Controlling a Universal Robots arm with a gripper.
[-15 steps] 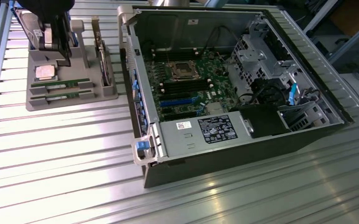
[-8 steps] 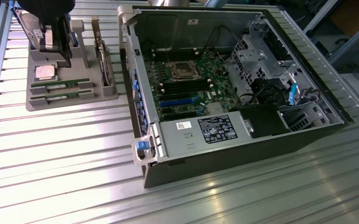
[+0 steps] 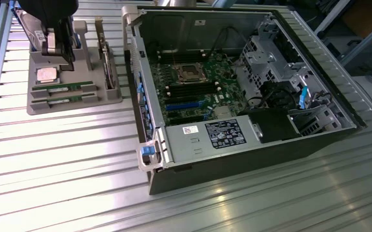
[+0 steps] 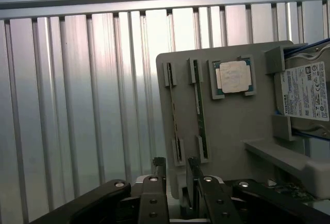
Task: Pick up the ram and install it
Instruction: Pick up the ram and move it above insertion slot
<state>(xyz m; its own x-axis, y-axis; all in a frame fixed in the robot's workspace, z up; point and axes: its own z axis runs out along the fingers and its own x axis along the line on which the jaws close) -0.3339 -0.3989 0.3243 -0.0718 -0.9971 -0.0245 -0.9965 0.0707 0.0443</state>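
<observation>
Two ram sticks lie in slots of a grey holder tray (image 3: 102, 99) at the exterior view's left: one ram (image 3: 64, 87) nearer the processor chip, the other ram (image 3: 64, 100) toward the tray's front edge. In the wrist view both appear edge-on, one ram (image 4: 175, 116) and the other ram (image 4: 200, 116). My gripper (image 3: 61, 48) hangs over the back half of the tray. In the wrist view the gripper (image 4: 176, 168) is open, its fingertips (image 4: 159, 165) apart and empty, roughly in line with the end of one stick.
The tray also holds a silver processor chip (image 3: 46, 75), an upright expansion card (image 3: 108, 65) and a hard drive (image 4: 308, 92). An open computer case (image 3: 153, 159) lies at the exterior view's right, with its motherboard (image 3: 193, 92) and black memory slots (image 3: 189, 90) exposed.
</observation>
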